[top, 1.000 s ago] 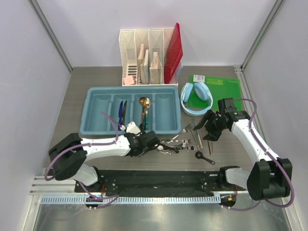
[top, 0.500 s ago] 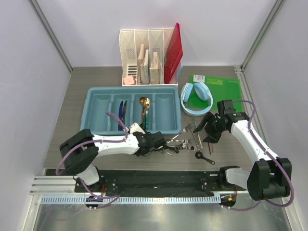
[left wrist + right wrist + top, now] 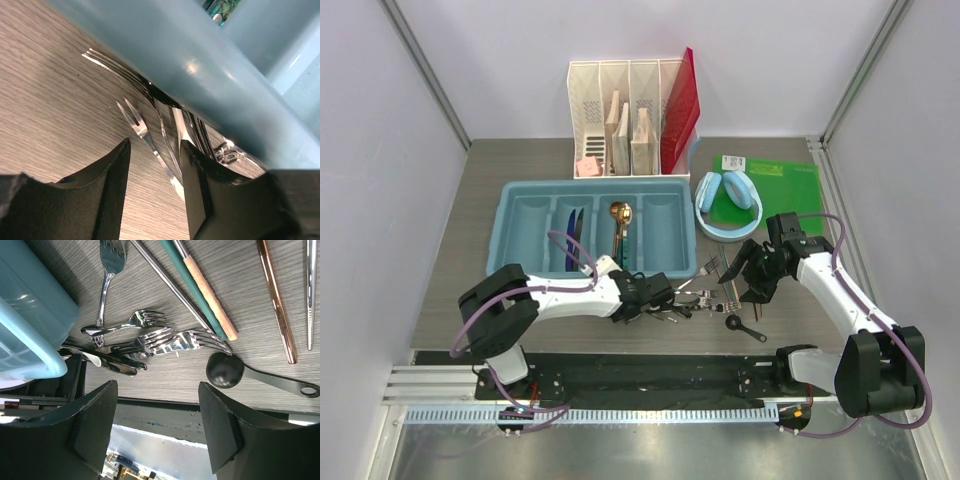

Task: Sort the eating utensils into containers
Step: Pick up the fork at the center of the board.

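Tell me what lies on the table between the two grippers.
The top view shows a loose pile of silver forks between the left gripper and the right gripper.

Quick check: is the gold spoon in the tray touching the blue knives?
Apart. The top view shows the gold spoon and the blue knives in neighbouring compartments of the tray, a divider between them.

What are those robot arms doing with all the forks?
They are sorting them into the blue tray. The left end effector is down beside the tray, its open jaws either side of a small fork. The right end effector hovers open above more forks. Already in the tray lie blue knives and a gold spoon.
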Robot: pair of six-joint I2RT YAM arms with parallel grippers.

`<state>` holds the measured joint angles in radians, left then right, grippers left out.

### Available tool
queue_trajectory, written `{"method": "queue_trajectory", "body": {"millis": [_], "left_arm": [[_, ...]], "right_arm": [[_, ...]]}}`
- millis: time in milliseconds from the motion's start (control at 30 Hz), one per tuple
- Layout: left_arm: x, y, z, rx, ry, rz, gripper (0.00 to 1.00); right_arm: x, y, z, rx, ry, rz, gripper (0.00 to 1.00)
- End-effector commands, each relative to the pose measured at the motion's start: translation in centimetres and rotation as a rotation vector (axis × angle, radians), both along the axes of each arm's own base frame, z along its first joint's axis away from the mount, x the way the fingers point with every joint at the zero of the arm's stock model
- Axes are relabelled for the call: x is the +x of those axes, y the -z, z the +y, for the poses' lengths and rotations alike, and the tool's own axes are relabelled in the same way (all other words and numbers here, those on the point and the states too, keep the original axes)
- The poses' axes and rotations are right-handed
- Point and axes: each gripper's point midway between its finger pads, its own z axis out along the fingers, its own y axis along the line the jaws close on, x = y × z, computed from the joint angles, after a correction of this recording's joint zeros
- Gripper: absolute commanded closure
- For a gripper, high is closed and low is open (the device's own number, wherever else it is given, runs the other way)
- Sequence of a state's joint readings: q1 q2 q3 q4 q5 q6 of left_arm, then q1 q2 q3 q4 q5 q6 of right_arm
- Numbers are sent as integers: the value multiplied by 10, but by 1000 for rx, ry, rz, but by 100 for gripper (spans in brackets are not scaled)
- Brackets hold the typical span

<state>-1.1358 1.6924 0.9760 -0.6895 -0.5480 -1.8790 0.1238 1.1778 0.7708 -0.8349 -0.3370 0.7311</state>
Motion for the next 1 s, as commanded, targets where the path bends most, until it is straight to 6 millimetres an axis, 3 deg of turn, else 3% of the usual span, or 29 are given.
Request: {"method": "queue_trajectory", "body": {"millis": [0, 200, 400, 733, 967], "left_arm": [[-53, 42, 50, 225, -38, 264, 55], [-67, 50, 53, 219, -85, 347, 59], [-82, 44, 59, 213, -105, 414, 60], [-118, 30, 109, 238, -127, 482, 65], [-115, 15, 128, 292, -74, 429, 65]], "right_arm": [[2, -10, 5, 26, -21, -51, 29], [0, -10, 6, 32, -21, -54, 29], [-3, -9, 6, 36, -23, -46, 29], [1, -6, 7, 40, -20, -43, 29], [7, -4, 10, 52, -19, -33, 30]]}}
